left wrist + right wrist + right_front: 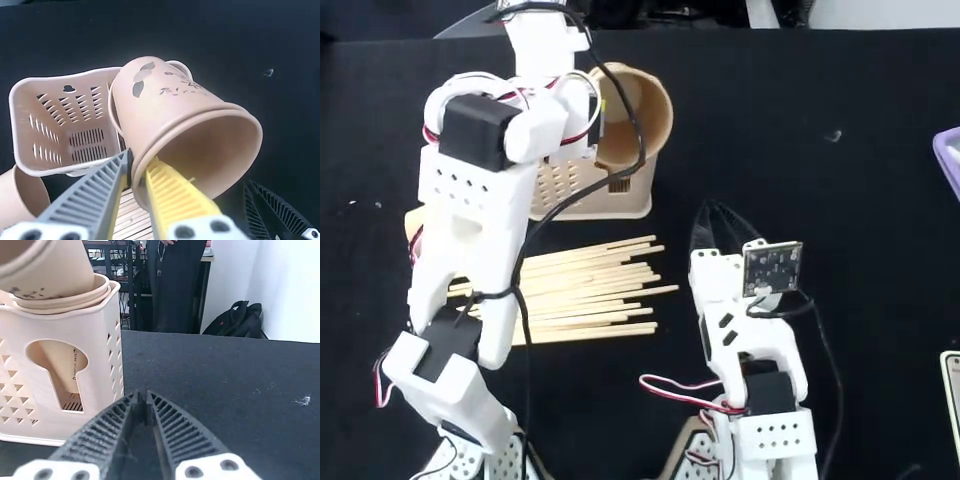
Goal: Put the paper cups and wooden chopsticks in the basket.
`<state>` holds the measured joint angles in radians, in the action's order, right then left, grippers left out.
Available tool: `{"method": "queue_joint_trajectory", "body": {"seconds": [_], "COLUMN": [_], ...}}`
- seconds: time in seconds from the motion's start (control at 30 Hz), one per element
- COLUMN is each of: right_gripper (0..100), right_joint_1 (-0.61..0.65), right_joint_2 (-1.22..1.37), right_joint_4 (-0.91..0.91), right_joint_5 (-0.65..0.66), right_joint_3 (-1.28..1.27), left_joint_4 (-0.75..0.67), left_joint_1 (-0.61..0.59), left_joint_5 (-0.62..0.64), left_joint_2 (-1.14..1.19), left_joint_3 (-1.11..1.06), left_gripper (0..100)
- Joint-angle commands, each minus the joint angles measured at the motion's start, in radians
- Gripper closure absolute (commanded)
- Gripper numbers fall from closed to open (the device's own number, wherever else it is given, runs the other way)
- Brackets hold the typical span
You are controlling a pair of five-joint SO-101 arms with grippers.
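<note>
Left wrist view: left tool (pixel 137 161) pinches rim of tilted cup (pixel 190 120), base toward basket (pixel 30 125) just beyond; right tool (pixel 145 401) closed.

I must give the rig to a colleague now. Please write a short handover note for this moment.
Left gripper: shut on the rim of the held paper cup, tilted above the basket.
Right gripper: shut, empty, near the basket.
Done: two other cups are inside the basket.
To do: put the held paper cup in, then the fourth cup beside the basket, then the wooden chopsticks, all on the table.
</note>
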<state>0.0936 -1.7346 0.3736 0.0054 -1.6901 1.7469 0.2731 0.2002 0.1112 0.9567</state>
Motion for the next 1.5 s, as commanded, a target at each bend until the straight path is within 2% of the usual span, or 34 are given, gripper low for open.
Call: {"method": "queue_joint_trajectory", "body": {"seconds": [0.0, 0.1, 0.4, 0.6, 0.97, 1.1, 1.33, 1.47], "right_gripper": [98.1, 98.1, 98.1, 98.1, 98.1, 98.0, 98.0, 98.0], "right_joint_1": [-0.018, -0.018, -0.018, -0.018, 0.005, 0.023, 0.023, 0.023], "right_joint_2": [-0.019, -0.019, -0.019, -0.019, -0.019, -0.019, -0.022, -0.021], "right_joint_4": [0.005, 0.005, 0.006, 0.006, 0.009, 0.029, 0.028, 0.031], "right_joint_5": [-0.002, -0.002, -0.002, -0.002, -0.002, 0.000, 0.000, 0.000], "right_joint_3": [-0.002, -0.002, -0.002, -0.002, -0.002, -0.002, -0.002, -0.002], "left_joint_4": [-0.018, -0.038, -0.195, -0.338, -0.427, -0.402, -0.221, -0.152], "left_joint_1": [0.010, 0.010, -0.001, -0.056, -0.077, -0.076, -0.047, -0.074], "left_joint_5": [-0.017, -0.015, -0.015, -0.015, -0.014, -0.014, -0.025, -0.025], "left_joint_2": [-0.006, -0.006, -0.005, 0.068, 0.120, 0.118, 0.104, 0.058], "left_joint_3": [0.002, -0.004, -0.005, -0.001, 0.007, 0.007, 0.051, 0.134], "left_gripper": [86, 82, 82, 82, 82, 82, 82, 82]}}
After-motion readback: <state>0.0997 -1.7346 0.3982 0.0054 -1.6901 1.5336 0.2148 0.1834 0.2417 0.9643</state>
